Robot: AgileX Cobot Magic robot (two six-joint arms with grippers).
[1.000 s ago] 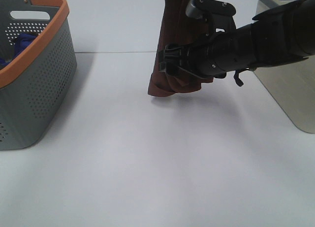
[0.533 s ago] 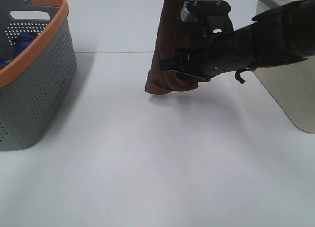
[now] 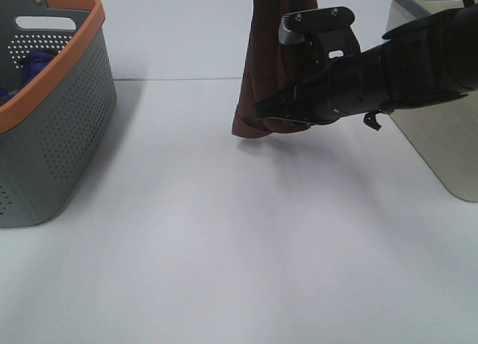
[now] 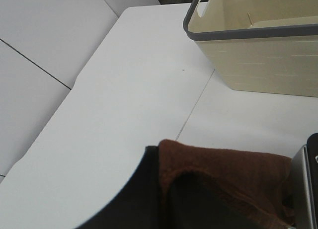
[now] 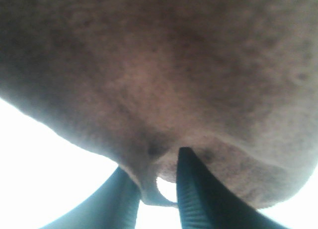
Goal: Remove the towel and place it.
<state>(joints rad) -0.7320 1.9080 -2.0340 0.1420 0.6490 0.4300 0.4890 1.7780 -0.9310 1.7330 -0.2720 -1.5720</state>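
Overhead, the towel (image 3: 270, 57) hangs limp, its lower end near the white table (image 3: 224, 247); soft, light cloth, best pinched at the hem. Left wrist: it bunches against the left claw's finger (image 4: 141, 199); that grip I cannot tell. Right wrist: the right claw (image 5: 158, 191), almost closed, clamps the hem.

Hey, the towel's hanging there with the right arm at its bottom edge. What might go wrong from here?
1. In the right wrist view, the right gripper seems to pinch only a thin hem fold of the towel; it could slip free under tension.
2. The towel fills most of that camera's view, so the arm may place it half-blind.
3. Its lower end hangs close to the table and may drag and bunch.
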